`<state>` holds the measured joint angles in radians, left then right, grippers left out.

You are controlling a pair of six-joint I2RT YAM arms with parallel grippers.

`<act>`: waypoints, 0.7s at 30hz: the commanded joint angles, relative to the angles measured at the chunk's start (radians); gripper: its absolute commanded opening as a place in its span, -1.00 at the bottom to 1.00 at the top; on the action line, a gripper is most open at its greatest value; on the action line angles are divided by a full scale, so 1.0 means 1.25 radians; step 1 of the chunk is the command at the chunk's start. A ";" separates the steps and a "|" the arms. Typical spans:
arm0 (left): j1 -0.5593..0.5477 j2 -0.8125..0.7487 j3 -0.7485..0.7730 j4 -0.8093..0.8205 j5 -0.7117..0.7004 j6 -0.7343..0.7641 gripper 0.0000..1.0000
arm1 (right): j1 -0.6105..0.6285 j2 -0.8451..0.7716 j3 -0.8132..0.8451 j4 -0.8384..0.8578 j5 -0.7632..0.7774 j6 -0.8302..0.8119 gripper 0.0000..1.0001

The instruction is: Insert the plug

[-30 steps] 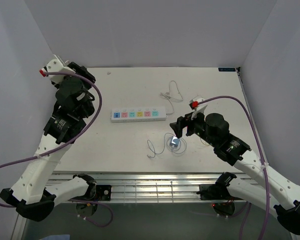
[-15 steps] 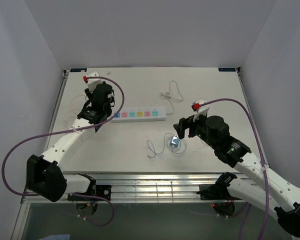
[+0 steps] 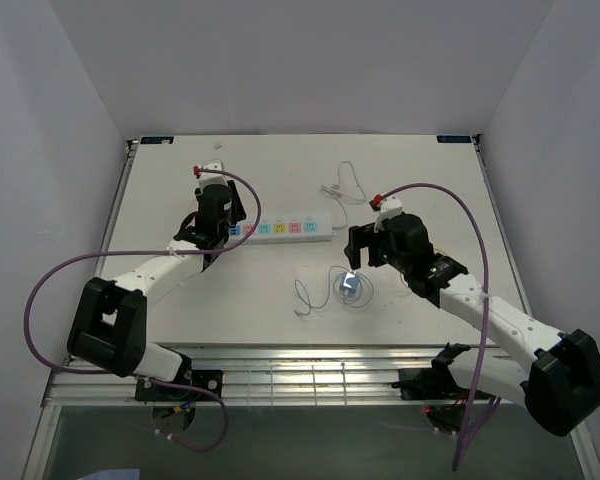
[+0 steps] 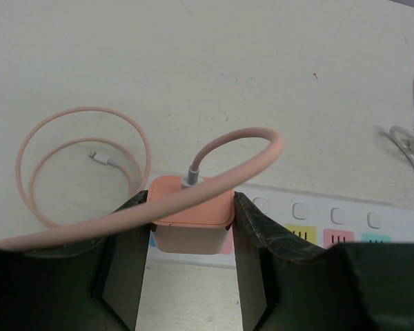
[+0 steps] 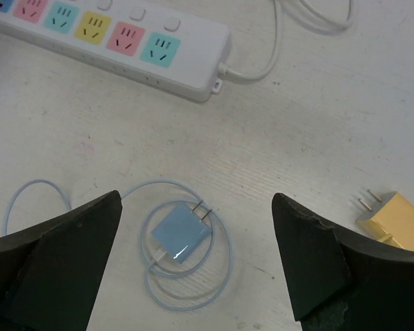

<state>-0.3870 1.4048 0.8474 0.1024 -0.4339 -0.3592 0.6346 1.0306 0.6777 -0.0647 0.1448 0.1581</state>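
An orange plug [image 4: 191, 214] with a pink cable [image 4: 262, 134] is held above the left end of the white power strip [image 4: 331, 221]. My left gripper [image 4: 191, 207] is shut on it, a finger pressed to each side. Its prongs are hidden. From the top view, the left gripper [image 3: 217, 220] is at the left end of the strip [image 3: 280, 229]. My right gripper [image 5: 195, 207] hangs wide open above a blue plug [image 5: 181, 234] that lies flat inside its coiled blue cable. In the top view the right gripper [image 3: 358, 250] is just behind the blue plug [image 3: 349, 286].
A yellow plug [image 5: 393, 219] lies on the table to the right of the blue one. The strip's white cord [image 3: 345, 185] curls behind its right end. Coloured sockets [image 5: 110, 34] run along the strip.
My left arm has swung in from the far left and come down over the strip's left end. The right gripper has shifted slightly back towards the strip and opened a little.
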 commanded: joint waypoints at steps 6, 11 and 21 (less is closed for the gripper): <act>0.010 0.059 -0.003 0.109 0.066 0.046 -1.00 | -0.084 0.261 0.153 0.086 -0.101 0.044 0.90; 0.014 0.102 0.007 0.113 0.083 0.055 -1.00 | -0.084 0.396 0.261 0.109 -0.129 0.031 0.76; 0.014 0.125 0.002 0.117 0.129 0.055 -1.00 | -0.084 0.621 0.416 0.119 -0.129 0.033 0.43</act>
<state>-0.3748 1.5787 0.8452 0.2150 -0.3031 -0.2966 0.5285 1.7660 1.1278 0.0372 -0.0032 0.2020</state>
